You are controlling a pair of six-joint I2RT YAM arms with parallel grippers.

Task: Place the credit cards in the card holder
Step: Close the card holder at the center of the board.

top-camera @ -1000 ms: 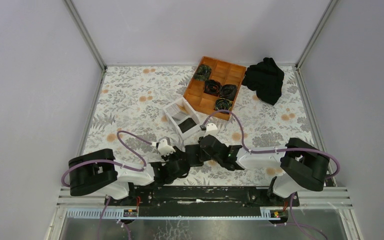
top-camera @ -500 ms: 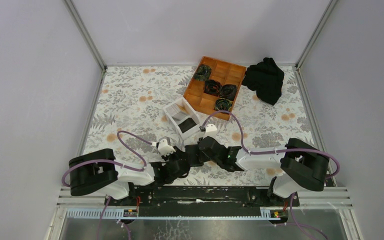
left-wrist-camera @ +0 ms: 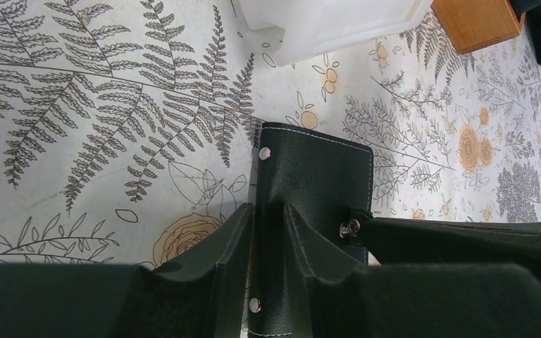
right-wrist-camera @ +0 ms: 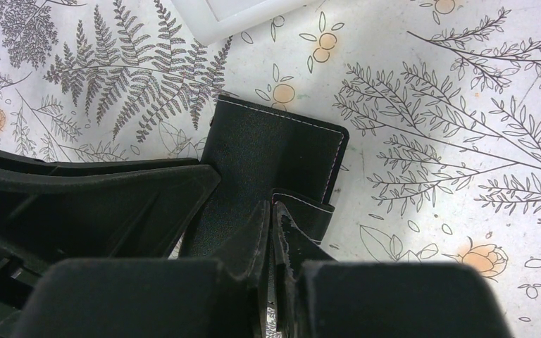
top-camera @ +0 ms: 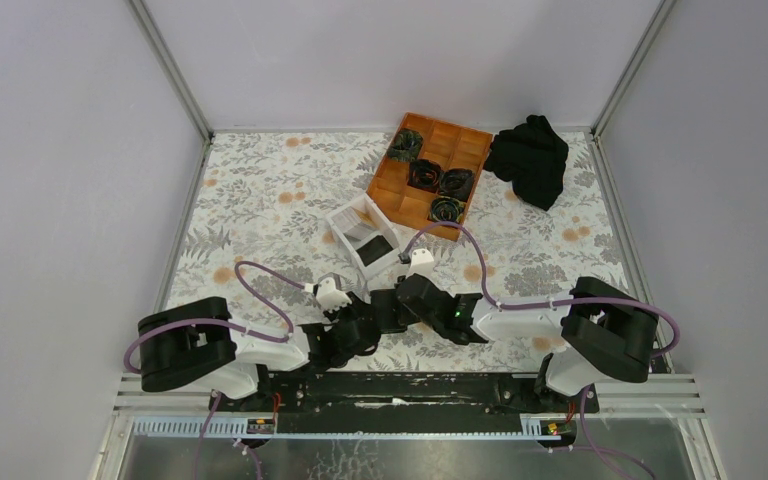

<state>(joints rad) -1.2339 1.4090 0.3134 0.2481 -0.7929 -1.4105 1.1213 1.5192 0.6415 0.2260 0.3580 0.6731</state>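
Left claw [left-wrist-camera: 266,215] is clamped across the riveted edge of the card holder [left-wrist-camera: 317,172], which lies on the counter [left-wrist-camera: 77,105] just on the arms' side of the white box [left-wrist-camera: 324,28]. Right claw [right-wrist-camera: 273,211] is all but closed, pinching the strap tab [right-wrist-camera: 311,210] on the holder's opposite edge. Both claws therefore stand at the holder, one per side. Judged next: draw the tab away from the left claw. Credit cards show in the white box.
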